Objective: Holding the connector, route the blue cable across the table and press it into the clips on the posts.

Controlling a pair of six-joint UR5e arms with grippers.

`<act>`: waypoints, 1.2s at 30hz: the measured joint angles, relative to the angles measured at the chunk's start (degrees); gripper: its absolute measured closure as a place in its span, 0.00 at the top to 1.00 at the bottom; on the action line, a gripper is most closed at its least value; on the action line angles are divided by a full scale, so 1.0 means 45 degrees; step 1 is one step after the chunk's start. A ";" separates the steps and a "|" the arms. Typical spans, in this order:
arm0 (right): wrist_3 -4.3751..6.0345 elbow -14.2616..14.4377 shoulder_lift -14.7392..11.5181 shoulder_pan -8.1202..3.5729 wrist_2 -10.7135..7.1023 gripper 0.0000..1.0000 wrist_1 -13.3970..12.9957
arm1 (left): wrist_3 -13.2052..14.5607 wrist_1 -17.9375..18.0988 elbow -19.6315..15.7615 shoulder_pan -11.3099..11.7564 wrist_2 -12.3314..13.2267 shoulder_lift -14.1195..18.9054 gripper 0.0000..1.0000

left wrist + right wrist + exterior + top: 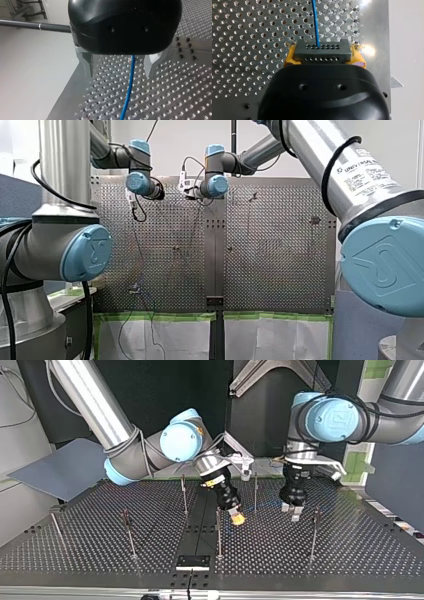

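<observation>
In the right wrist view a dark grey connector [322, 52] sits between yellow pads [289, 56], with my right gripper [323, 58] shut on it. The blue cable [315, 22] leaves the connector and runs ahead over the perforated table. In the left wrist view the blue cable [128, 87] passes under my left gripper [119, 71], midway between its metal fingers [86, 63]; they stand wide apart and touch nothing. In the top view my right gripper [237, 517] is near the middle and my left gripper [293, 510] is just right of it, both low over the table.
Thin upright posts stand on the table [350, 550]: one [218, 532] beside my right gripper, one [255, 491] between the grippers, one [313, 532] right of my left gripper, others [129, 532] further left. A small black plate [192, 561] lies at the near edge.
</observation>
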 joint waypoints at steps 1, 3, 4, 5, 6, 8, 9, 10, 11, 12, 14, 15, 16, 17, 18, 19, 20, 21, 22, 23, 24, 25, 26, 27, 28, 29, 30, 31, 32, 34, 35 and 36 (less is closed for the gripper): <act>0.0000 0.0000 -0.0001 0.0000 -0.0002 0.00 0.0000 | -0.0009 0.0029 0.0098 -0.0009 -0.0093 -0.0099 1.00; 0.0000 -0.0001 -0.0001 0.0000 0.0002 0.00 0.0000 | -0.0006 0.0070 0.0326 -0.0019 -0.0260 -0.0334 1.00; 0.0000 0.0000 -0.0001 -0.0001 0.0001 0.00 0.0001 | 0.0013 0.0079 0.0423 -0.0020 -0.0311 -0.0427 1.00; 0.0000 0.0000 -0.0001 0.0000 0.0002 0.00 0.0001 | 0.0038 0.0085 0.0518 -0.0021 -0.0350 -0.0523 1.00; 0.0000 0.0000 0.0000 0.0000 0.0004 0.00 0.0001 | 0.0067 0.0090 0.0637 -0.0024 -0.0387 -0.0657 1.00; 0.0000 0.0001 0.0000 0.0000 0.0008 0.00 0.0002 | 0.0105 0.0089 0.0765 -0.0035 -0.0418 -0.0825 1.00; 0.0000 0.0000 0.0001 -0.0001 0.0009 0.00 0.0001 | 0.0142 0.0086 0.0816 -0.0044 -0.0428 -0.0896 1.00; 0.0000 -0.0001 0.0002 -0.0001 0.0010 0.00 0.0002 | 0.0168 0.0085 0.0840 -0.0050 -0.0433 -0.0934 1.00; 0.0000 0.0000 0.0004 0.0000 0.0011 0.00 0.0002 | 0.0185 0.0085 0.0856 -0.0054 -0.0435 -0.0960 1.00; 0.0000 0.0000 0.0005 0.0000 0.0011 0.00 0.0001 | 0.0197 0.0088 0.0869 -0.0057 -0.0436 -0.0983 1.00; 0.0000 0.0000 0.0007 0.0000 0.0011 0.00 0.0002 | 0.0195 0.0092 0.0880 -0.0058 -0.0438 -0.0999 1.00; 0.0001 0.0000 0.0010 0.0000 0.0012 0.00 0.0002 | 0.0188 0.0092 0.0883 -0.0058 -0.0438 -0.1005 1.00; 0.0000 0.0000 0.0013 0.0000 0.0012 0.00 0.0001 | 0.0182 0.0091 0.0883 -0.0059 -0.0439 -0.1006 1.00; 0.0000 0.0001 0.0016 0.0000 0.0012 0.00 0.0002 | 0.0176 0.0087 0.0884 -0.0059 -0.0440 -0.1007 1.00; 0.0000 0.0000 0.0016 0.0000 0.0013 0.00 0.0002 | 0.0169 0.0079 0.0884 -0.0056 -0.0440 -0.1013 1.00; -0.0001 -0.0001 0.0018 0.0000 0.0011 0.00 0.0001 | 0.0167 0.0074 0.0884 -0.0056 -0.0443 -0.1015 1.00; 0.0000 0.0000 0.0017 0.0000 0.0008 0.00 0.0002 | 0.0165 0.0067 0.0885 -0.0057 -0.0458 -0.1013 0.91; 0.0000 0.0000 0.0018 0.0000 0.0005 0.00 0.0001 | 0.0163 0.0058 0.0886 -0.0059 -0.0508 -0.1012 0.75; 0.0000 0.0000 0.0018 0.0000 0.0001 0.00 0.0001 | 0.0164 0.0053 0.0886 -0.0059 -0.0566 -0.1012 0.75; 0.0000 -0.0001 0.0018 0.0000 -0.0001 0.00 0.0002 | 0.0169 0.0049 0.0888 -0.0059 -0.0635 -0.1010 0.64; 0.0000 0.0000 0.0020 0.0000 -0.0002 0.00 0.0001 | 0.0181 0.0046 0.0887 -0.0059 -0.0739 -0.1010 0.51; 0.0001 0.0000 0.0023 -0.0001 0.0000 0.00 0.0002 | 0.0190 0.0041 0.0888 -0.0059 -0.0817 -0.1009 0.51; 0.0001 0.0000 0.0024 -0.0001 0.0003 0.00 0.0003 | 0.0198 0.0032 0.0888 -0.0060 -0.0893 -0.1009 0.34; 0.0001 0.0000 0.0026 0.0000 0.0005 0.00 0.0004 | 0.0212 0.0013 0.0888 -0.0061 -0.0991 -0.1010 0.23; 0.0001 0.0002 0.0025 0.0000 0.0007 0.00 0.0004 | 0.0231 -0.0005 0.0888 -0.0061 -0.1063 -0.1009 0.23; 0.0002 0.0002 0.0026 0.0000 0.0008 0.00 0.0005 | 0.0258 -0.0027 0.0888 -0.0062 -0.1130 -0.1009 0.08; 0.0001 0.0002 0.0026 0.0000 0.0009 0.00 0.0005 | 0.0293 -0.0064 0.0888 -0.0063 -0.1216 -0.1009 0.00; 0.0001 0.0002 0.0026 -0.0001 0.0010 0.00 0.0010 | 0.0318 -0.0093 0.0888 -0.0063 -0.1271 -0.1008 0.00; 0.0001 0.0001 0.0026 0.0000 0.0012 0.00 0.0011 | 0.0340 -0.0121 0.0888 -0.0063 -0.1314 -0.1008 0.00; 0.0001 0.0001 0.0025 0.0000 0.0011 0.00 0.0016 | 0.0381 -0.0181 0.0888 -0.0065 -0.1375 -0.1008 0.00; 0.0001 0.0001 0.0024 0.0000 0.0012 0.00 0.0018 | 0.0395 -0.0207 0.0886 -0.0071 -0.1389 -0.1007 0.00; 0.0001 0.0001 0.0024 0.0000 0.0011 0.00 0.0022 | 0.0409 -0.0243 0.0885 -0.0084 -0.1402 -0.1007 0.00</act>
